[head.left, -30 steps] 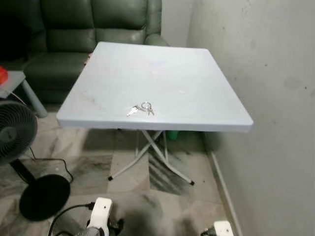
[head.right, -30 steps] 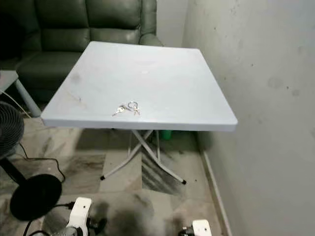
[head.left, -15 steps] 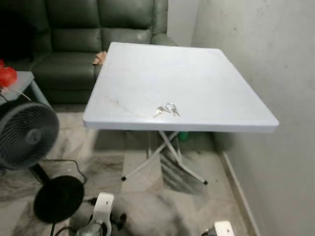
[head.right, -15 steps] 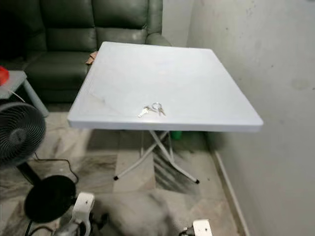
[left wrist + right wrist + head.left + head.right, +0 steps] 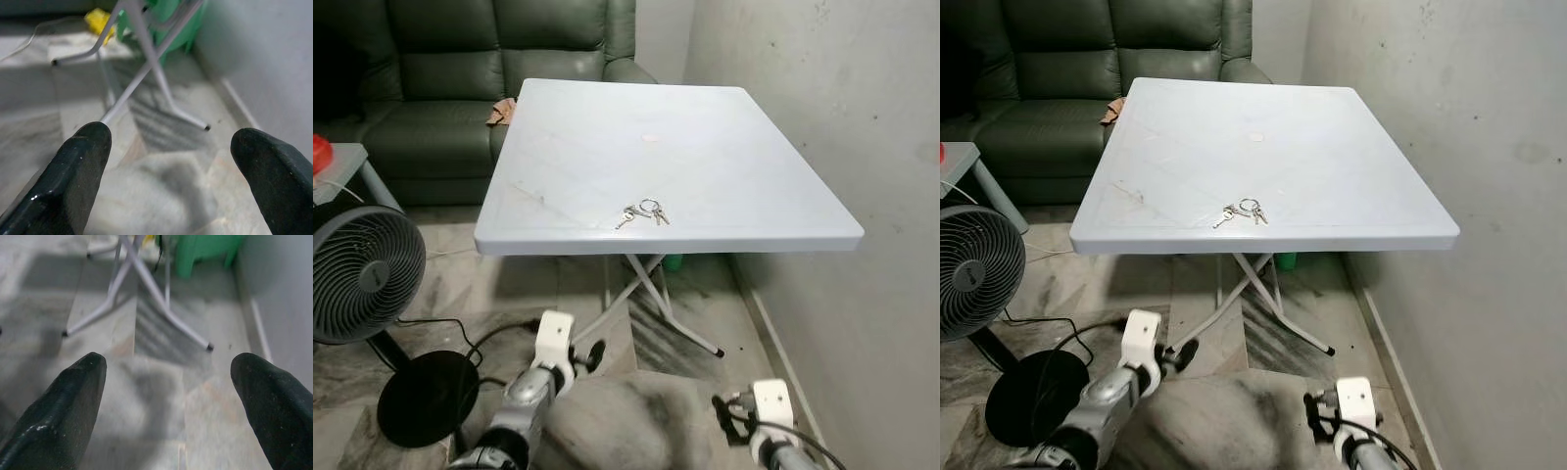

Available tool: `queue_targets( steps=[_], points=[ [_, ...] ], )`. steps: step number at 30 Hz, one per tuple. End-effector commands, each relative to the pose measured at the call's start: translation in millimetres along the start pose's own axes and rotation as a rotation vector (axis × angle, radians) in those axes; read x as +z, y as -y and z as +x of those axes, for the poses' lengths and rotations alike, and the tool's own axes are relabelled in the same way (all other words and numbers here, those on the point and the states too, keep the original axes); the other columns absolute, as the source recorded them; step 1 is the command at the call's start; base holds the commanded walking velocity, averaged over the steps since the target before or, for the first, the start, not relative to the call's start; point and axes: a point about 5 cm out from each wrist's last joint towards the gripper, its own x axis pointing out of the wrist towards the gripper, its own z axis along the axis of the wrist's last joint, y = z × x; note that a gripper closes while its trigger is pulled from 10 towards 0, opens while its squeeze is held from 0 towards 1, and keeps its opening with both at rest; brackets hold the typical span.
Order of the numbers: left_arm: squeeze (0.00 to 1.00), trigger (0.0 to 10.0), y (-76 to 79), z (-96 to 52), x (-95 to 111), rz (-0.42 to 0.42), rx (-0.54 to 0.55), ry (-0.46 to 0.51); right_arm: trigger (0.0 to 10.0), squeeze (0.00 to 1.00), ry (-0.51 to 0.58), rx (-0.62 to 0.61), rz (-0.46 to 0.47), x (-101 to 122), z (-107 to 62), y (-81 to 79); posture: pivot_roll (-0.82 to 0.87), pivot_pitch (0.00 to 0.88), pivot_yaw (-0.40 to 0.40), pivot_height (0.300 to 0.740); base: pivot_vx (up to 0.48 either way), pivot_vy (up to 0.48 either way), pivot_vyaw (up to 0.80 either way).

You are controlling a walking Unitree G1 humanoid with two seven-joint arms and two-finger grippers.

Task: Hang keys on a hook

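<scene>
A small bunch of keys (image 5: 644, 212) on a ring lies flat near the front edge of the white folding table (image 5: 724, 147). Both arms are held low over the floor in front of the table, well below the keys. My left gripper (image 5: 168, 147) is open with nothing between its black fingers (image 5: 73, 176), and it points at the table's crossed legs (image 5: 146, 63). My right gripper (image 5: 168, 387) is open too and holds nothing, aimed at the same legs from the wall side. The left arm (image 5: 548, 357) and right arm (image 5: 769, 411) show at the bottom of the eye views.
A pale wall (image 5: 862, 117) runs close along the table's right side. A dark green sofa (image 5: 460, 59) stands behind the table. A black floor fan (image 5: 362, 269) with a round base and cable is at the left. A green stool (image 5: 205, 249) sits under the table.
The camera has shifted, and the table now sits more central. Both arms have come further up into view at the bottom. The keys lie at the same spot on the table.
</scene>
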Motion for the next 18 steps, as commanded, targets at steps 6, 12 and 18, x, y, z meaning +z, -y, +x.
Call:
queue_targets(
  steps=[6, 12, 18],
  points=[
    [0.00, 10.0, -9.2, 4.8, 39.9, 0.010, -0.007, 0.175, 10.0, 1.00, 0.222, -0.024, 0.033, 37.1, 4.5, 12.1, -0.01, 0.000, -0.011, 0.740, 0.000, 0.000, 0.00],
    [0.00, 10.0, -18.5, -1.1, 59.1, 0.045, 0.004, 0.294, 10.0, 1.00, 0.390, -0.009, 0.024, 67.1, 1.6, 8.6, -0.01, 0.000, -0.007, 0.740, 0.000, 0.000, 0.00],
    [0.00, 10.0, -24.4, -7.6, 68.0, 0.075, 0.028, 0.349, 10.0, 1.00, 0.475, -0.011, -0.021, 89.1, -3.5, 1.2, -0.01, 0.000, -0.008, 0.740, 0.000, 0.000, 0.00]
  ],
)
